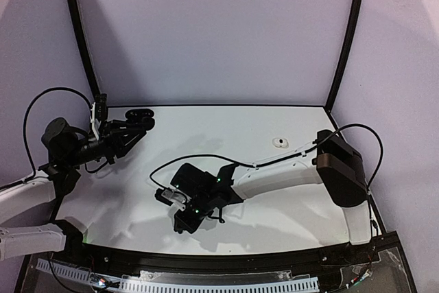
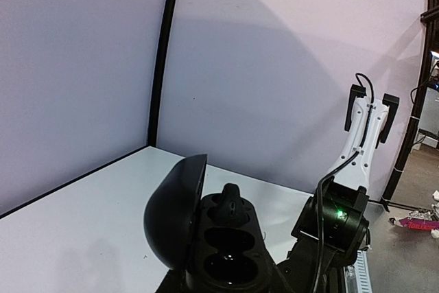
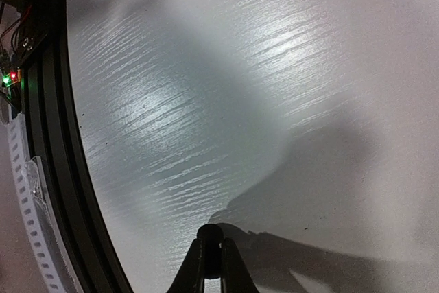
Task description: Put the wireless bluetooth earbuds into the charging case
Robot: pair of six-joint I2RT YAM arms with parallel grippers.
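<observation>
Right claw (image 3: 209, 255) first: we see its two fingers pinched together on a small, round black earbud (image 3: 209, 233), which sits right at the fingertips. Below it lies the white table (image 1: 219, 128), and the shadow of the fingers and earbud falls on the surface just beside them. We cannot tell whether the earbud touches the table or hangs a little above it. From overhead we place this claw close to the near edge, somewhat left of the middle, with its arm stretched across from the right side.

Our left claw (image 1: 135, 123) is up by the far left corner, closed on the black charging case (image 2: 226, 252). We see the case open, its rounded lid (image 2: 175, 214) standing upright on the left side of the base. A second black earbud (image 2: 231, 205) stands in the well farthest from the wrist camera. The nearer hollows are too dark for us to read. The case hides the fingers in that view.

We also note a small white object (image 1: 279, 142) lying on the table toward the far right corner, well apart from both claws. It is too small for us to name.
</observation>
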